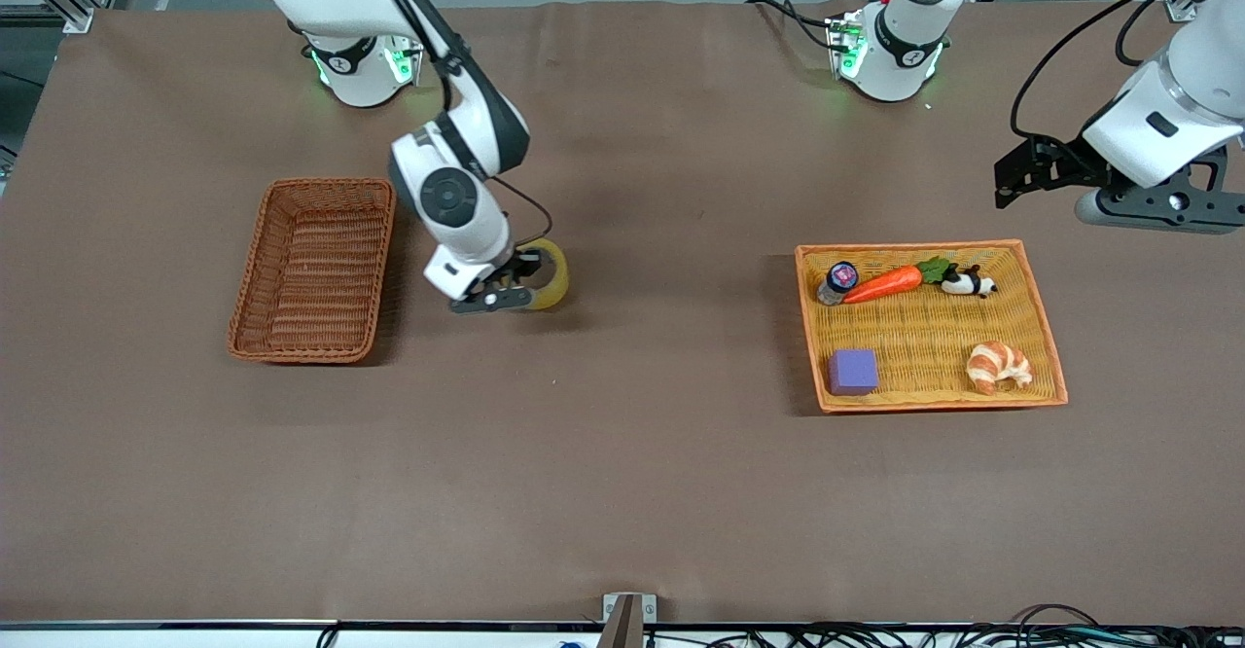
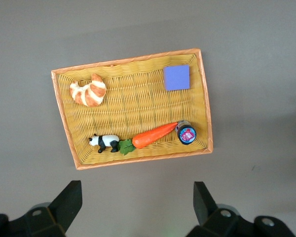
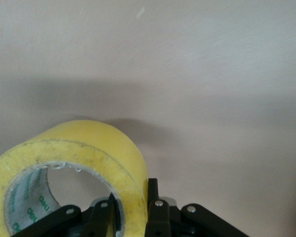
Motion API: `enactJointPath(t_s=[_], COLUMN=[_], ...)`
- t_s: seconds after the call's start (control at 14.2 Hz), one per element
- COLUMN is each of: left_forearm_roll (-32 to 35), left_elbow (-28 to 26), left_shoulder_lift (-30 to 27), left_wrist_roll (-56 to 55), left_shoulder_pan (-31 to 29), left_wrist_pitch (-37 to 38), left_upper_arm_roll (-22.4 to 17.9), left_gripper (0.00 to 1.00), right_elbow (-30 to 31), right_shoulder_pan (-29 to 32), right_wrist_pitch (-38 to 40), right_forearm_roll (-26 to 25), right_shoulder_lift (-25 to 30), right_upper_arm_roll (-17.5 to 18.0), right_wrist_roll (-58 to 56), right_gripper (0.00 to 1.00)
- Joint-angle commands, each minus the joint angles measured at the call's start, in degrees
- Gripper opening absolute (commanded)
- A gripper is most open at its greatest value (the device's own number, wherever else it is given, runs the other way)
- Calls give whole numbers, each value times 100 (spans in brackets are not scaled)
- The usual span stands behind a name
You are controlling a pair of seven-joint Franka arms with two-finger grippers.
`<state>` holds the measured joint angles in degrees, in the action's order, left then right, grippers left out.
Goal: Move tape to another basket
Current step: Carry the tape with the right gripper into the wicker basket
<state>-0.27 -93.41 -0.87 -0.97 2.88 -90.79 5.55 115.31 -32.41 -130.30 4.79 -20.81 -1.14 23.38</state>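
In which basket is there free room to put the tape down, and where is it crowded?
The basket near the right arm's end is bare inside. The right gripper holds the tape beside it. In the orange tray, carrot, panda and jar crowd one edge; the middle, between purple block and croissant, is free. The left gripper waits.

The tape (image 1: 551, 274) is over the table (image 1: 622, 492) beside the basket (image 1: 313, 270), toward the tray (image 1: 1041, 312).

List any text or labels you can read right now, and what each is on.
"deli": green print, repeated on the grey inner core of the tape, which the right gripper holds.
Small bottle in the orange tray: its round blue and red label is too small to read.
No other text shows.
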Motion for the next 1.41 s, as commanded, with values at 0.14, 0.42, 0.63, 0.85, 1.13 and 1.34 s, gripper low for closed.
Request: enactJointPath(t_s=[0.14, 0.42, 0.63, 0.85, 1.13, 1.34], left_forearm_roll=[-79, -43, -26, -8, -17, -17], left_elbow=[77, 69, 68, 60, 68, 60], left_shoulder_lift=[70, 61, 70, 70, 96, 105], left_wrist_roll=[10, 1, 1, 9, 9, 9], left_shoulder_pan=[-6, -6, -6, -6, -6, -6], left_wrist_pitch=[-53, -53, -71, -80, -80, -80], left_upper_arm_roll=[-10, -10, -1, -1, 17, 17], left_gripper=[100, 100, 100, 100, 100, 100], right_elbow=[385, 852, 1509, 2072, 2707, 2812], right_shoulder_pan=[1437, 2430, 3047, 3407, 3583, 3786], right_wrist_pitch=[1112, 1033, 447, -247, -1172, -1260], right_forearm_roll=[-57, -584, -602, -672, -681, -690], right_shoulder_lift=[1447, 1694, 1852, 1817, 1791, 1721], right_upper_arm_roll=[17, 8, -1, -1, -1, 8], right_wrist_roll=[-762, -1360, -2029, -2083, -2258, -2435], right_gripper=[0, 0, 0, 0, 0, 1])
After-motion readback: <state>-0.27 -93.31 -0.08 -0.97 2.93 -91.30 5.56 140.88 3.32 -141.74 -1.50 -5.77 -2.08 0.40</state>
